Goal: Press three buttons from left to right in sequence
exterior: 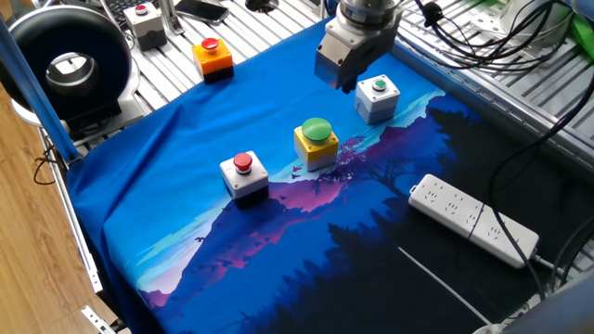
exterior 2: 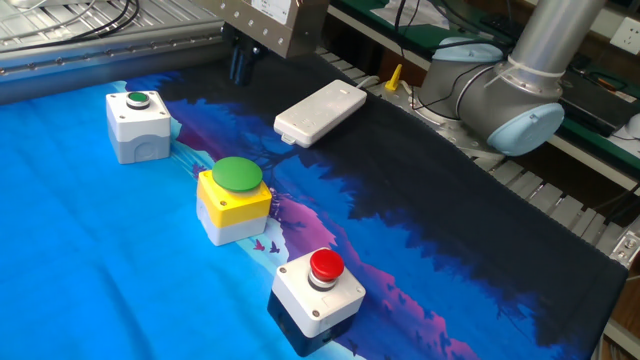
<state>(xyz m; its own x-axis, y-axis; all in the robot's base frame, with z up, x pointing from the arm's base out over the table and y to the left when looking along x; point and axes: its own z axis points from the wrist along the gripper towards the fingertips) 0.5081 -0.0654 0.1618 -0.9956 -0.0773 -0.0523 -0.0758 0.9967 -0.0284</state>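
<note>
Grey metal two-finger claw [exterior: 344,85] hangs above the cloth just beside the grey-white cube box with a small green button [exterior: 378,97]; whether its fingers are apart or together I cannot tell. Outward along the row stand the yellow cube box with a large green dome button [exterior: 316,144], then the white cube box with a small red button [exterior: 244,174]. Rigid, probably light boxes that could skid on the blue printed cloth [exterior: 186,148]: press each cap squarely from above, no grasp needed.
</note>
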